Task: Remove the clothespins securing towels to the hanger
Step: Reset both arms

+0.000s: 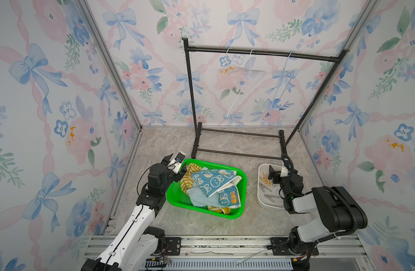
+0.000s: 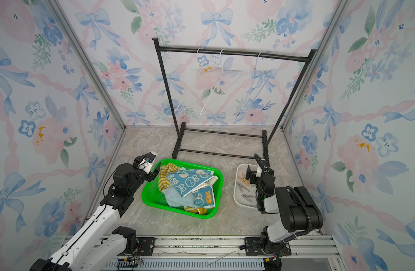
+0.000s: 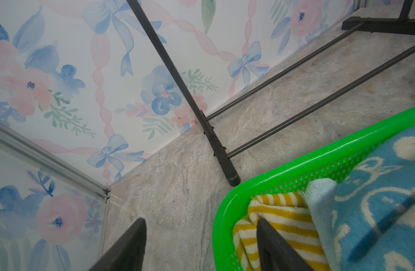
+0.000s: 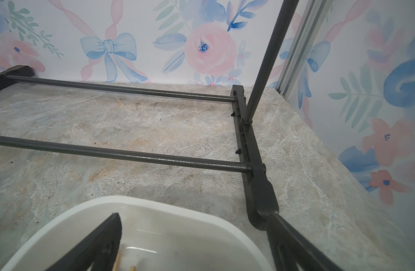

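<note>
The left jaws stand spread and empty, straddling the rim of the green basket (image 1: 177, 197) at its corner nearest the rack (image 1: 260, 52). The right jaws, fully spread and empty too, hang over the white tray (image 4: 136, 203) beside the basket. The towels (image 1: 213, 185) lie heaped in the basket, the clothespins (image 1: 265, 179) in that tray, and the hangers (image 1: 238, 93) behind the basket are bare. I judge only withdrawal remains: lift straight up, so no terry loop snags. The left wrist view shows one finger (image 3: 272, 248) inside the rim; only the top views show the hangers.
</note>
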